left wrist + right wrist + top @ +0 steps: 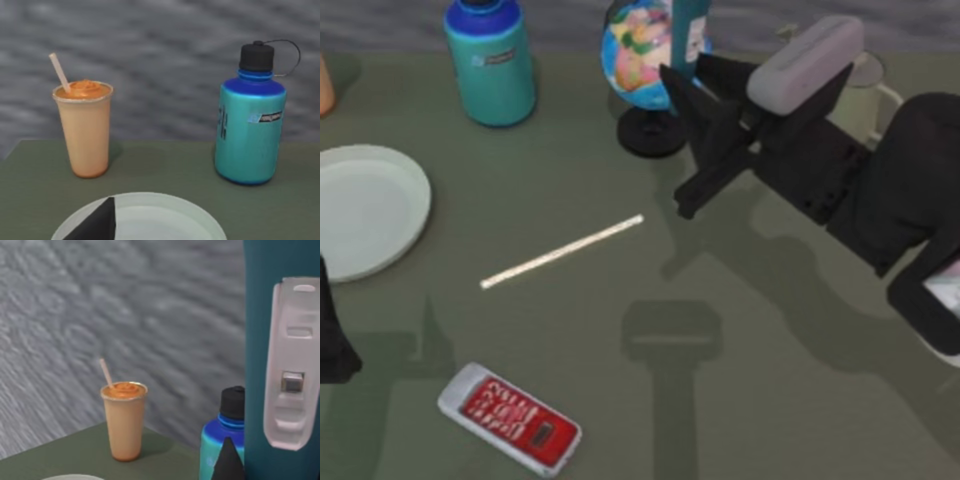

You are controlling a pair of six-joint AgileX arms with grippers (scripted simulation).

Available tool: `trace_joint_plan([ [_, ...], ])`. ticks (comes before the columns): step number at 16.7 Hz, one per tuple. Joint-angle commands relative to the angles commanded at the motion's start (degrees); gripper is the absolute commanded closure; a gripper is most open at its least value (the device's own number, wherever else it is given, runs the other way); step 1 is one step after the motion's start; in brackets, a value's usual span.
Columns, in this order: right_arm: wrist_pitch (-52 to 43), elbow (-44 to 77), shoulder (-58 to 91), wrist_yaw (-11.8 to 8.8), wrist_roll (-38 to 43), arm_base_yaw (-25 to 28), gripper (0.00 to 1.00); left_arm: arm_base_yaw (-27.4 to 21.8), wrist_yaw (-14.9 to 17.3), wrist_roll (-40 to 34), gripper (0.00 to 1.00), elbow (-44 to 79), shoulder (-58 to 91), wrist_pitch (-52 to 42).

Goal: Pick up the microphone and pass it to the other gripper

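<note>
The microphone (688, 28) stands upright at the back of the table, in front of the globe. Only its teal handle (260, 340) and white side strip (292, 365) show. Its head is out of view and its foot is hidden behind my right gripper. My right gripper (670, 140) points toward the table's left with its two black fingers wide apart and nothing between them. The microphone is just outside the far finger, whose fingertip (227, 460) is close beside the handle. My left gripper (335, 340) is parked at the left edge, with one fingertip (100, 222) over the plate.
A teal bottle (490, 65) and an orange drink cup (84, 130) stand at the back left. A globe (640, 50) is at the back centre and a white plate (365, 210) at the left. A thin white stick (560, 252) lies mid-table, with a red-and-white handset (510, 418) near the front.
</note>
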Motion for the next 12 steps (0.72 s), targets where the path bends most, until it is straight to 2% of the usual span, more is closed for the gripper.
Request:
trace_joint_plan([
  [8, 0.13, -0.21, -0.27, 0.23, -0.1, 0.23, 1.0, -0.26, 0.63, 0.09, 0.0, 0.6, 0.73, 0.36],
  [10, 0.13, -0.21, -0.27, 0.23, -0.1, 0.23, 1.0, -1.23, 3.07, 0.46, 0.0, 3.02, 3.81, 1.8],
  [12, 0.13, -0.21, -0.27, 0.23, -0.1, 0.23, 1.0, -2.7, 6.92, 1.03, 0.0, 6.87, 9.35, 4.08],
])
